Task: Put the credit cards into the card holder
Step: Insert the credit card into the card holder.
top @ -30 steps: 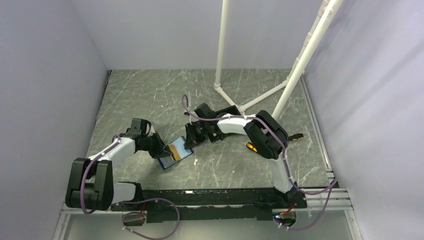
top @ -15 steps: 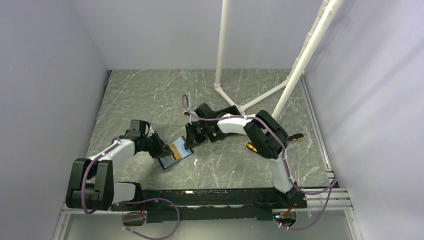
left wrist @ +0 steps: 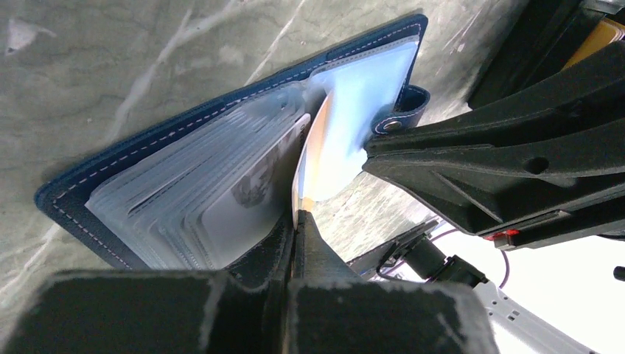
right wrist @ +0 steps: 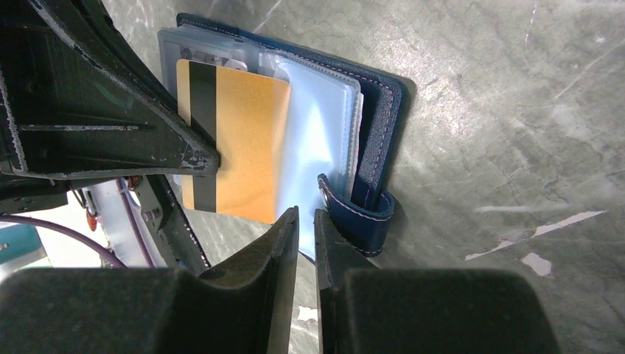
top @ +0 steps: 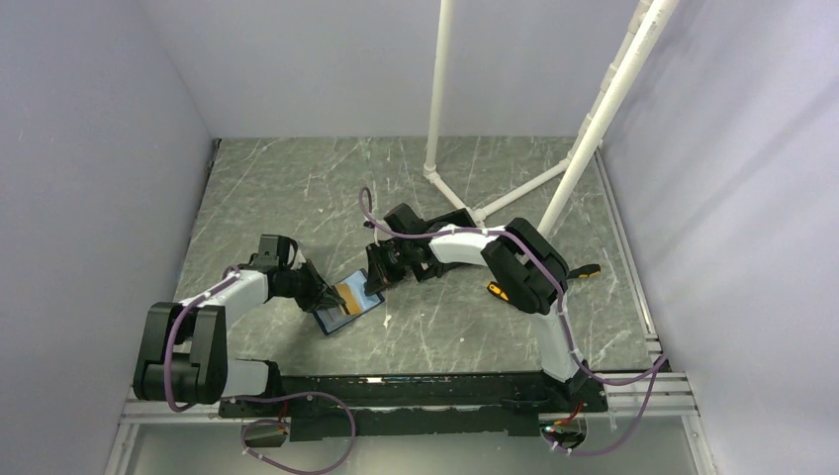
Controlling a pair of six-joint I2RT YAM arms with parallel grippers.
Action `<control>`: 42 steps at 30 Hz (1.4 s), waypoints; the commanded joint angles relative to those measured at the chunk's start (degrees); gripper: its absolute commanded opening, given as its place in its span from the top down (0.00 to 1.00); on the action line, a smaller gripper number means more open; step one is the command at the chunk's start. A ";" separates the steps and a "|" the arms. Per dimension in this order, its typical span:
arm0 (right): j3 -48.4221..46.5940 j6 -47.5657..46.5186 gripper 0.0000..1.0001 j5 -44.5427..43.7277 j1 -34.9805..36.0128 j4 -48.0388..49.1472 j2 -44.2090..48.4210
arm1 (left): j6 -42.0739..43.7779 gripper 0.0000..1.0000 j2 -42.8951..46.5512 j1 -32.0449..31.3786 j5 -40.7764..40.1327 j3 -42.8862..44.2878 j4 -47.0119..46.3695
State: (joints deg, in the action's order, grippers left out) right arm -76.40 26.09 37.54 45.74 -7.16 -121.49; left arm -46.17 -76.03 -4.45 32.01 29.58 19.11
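Left arm has shifted slightly; left gripper clamps card, right gripper is slightly open at holder, where a skewed push could jam the card.

One card holder, one orange-gold card, one whitish card

No lettering is legible: the orange-gold plastic card shows only a plain black stripe, and the grey print on the whitish card is too blurred.
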 commanded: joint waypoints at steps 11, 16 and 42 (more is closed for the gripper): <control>-0.68 -1.93 0.84 -2.47 0.40 -0.47 -2.08 | -3.24 1.00 2.62 -0.30 -8.56 -4.16 -2.11; -0.79 -2.05 0.84 -2.62 0.49 -0.62 -2.14 | -3.43 1.00 4.12 -0.30 -9.80 -5.70 -3.32; -1.27 -2.18 0.86 -2.13 0.67 -0.97 -2.65 | -4.16 0.60 5.16 -0.30 -14.26 -2.46 7.58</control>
State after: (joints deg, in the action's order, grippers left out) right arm -76.88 26.06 37.74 45.95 -7.14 -121.95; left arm -51.31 -72.38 -5.08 28.64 27.86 16.86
